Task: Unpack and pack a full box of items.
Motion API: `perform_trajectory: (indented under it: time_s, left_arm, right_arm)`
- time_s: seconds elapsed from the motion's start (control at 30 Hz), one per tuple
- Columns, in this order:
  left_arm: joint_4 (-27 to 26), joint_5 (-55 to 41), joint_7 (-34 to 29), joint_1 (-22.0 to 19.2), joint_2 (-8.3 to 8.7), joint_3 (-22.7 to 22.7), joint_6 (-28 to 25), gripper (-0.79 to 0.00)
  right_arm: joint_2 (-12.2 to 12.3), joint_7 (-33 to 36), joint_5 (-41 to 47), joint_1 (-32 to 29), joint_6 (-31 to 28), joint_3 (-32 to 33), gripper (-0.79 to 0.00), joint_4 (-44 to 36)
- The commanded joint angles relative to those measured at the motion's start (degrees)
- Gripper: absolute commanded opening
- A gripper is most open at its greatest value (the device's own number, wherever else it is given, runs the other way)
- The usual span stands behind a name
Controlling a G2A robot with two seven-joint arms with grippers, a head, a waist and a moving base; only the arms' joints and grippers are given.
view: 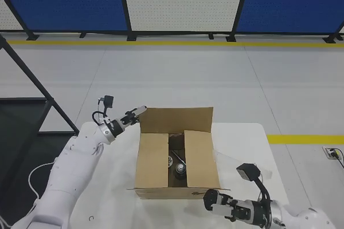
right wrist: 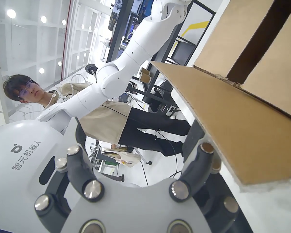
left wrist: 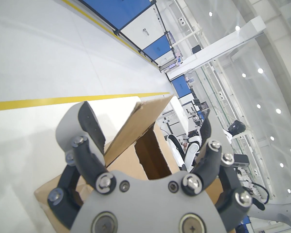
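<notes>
A brown cardboard box stands in the middle of the white table. Its far flap stands up and the two side flaps lie almost flat, leaving a narrow gap where dark items show inside. My left gripper is at the box's far left corner, open, and the upright flap runs between its fingers. My right gripper is open at the near right corner. There the near flap juts out over one of its fingers.
A black metal frame stands off the table's left side. Bare table lies to the right of the box and along its left side. Beyond the table is open floor with a yellow line.
</notes>
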Motion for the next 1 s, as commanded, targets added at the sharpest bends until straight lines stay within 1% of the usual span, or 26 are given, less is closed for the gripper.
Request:
perform_trajectory:
  time_s: [0.0,0.1,0.23,0.33,0.5,0.6,0.77,0.87,0.97]
  left_arm:
    - [-2.1,-0.7,-1.8,0.9,0.69,-1.0,-0.9,0.000]
    - [-5.6,-1.5,-4.2,2.4,1.68,-2.3,-1.3,0.000]
    - [-10.7,-1.4,-6.7,4.7,2.98,-4.0,-0.1,0.000]
    - [-14.6,-1.2,-8.4,6.7,3.84,-5.0,1.1,0.000]
    - [-20.6,-1.9,-11.0,9.8,5.11,-7.0,3.3,0.000]
    - [-23.7,-3.0,-12.6,11.5,5.77,-8.1,4.8,0.000]
    - [-26.9,-3.8,-15.2,13.3,6.66,-9.4,8.3,0.000]
    - [-27.9,-3.9,-16.1,13.9,6.95,-9.6,9.6,0.000]
    - [-28.6,-4.1,-16.4,14.2,7.09,-9.6,10.0,0.000]
  right_arm:
    - [-0.1,-1.3,-0.1,0.8,-0.1,-0.5,0.000,0.1]
    - [-0.3,-3.3,-0.7,1.9,-0.2,-1.4,0.000,0.1]
    - [-0.6,-4.9,-3.2,3.6,-1.6,-3.3,0.000,0.2]
    - [-0.9,-7.4,-5.0,4.8,-1.7,-4.6,0.000,0.7]
    - [-1.7,-14.3,-7.3,6.4,-2.2,-7.1,0.000,2.9]
    - [-2.2,-19.2,-11.1,7.4,-1.7,-8.7,0.000,4.4]
    - [-3.1,-24.5,-16.2,9.4,0.9,-12.2,0.000,7.8]
    - [-3.5,-26.0,-18.0,10.6,2.3,-13.8,0.000,9.7]
    - [-3.8,-26.4,-17.9,11.0,2.1,-14.2,0.000,10.8]
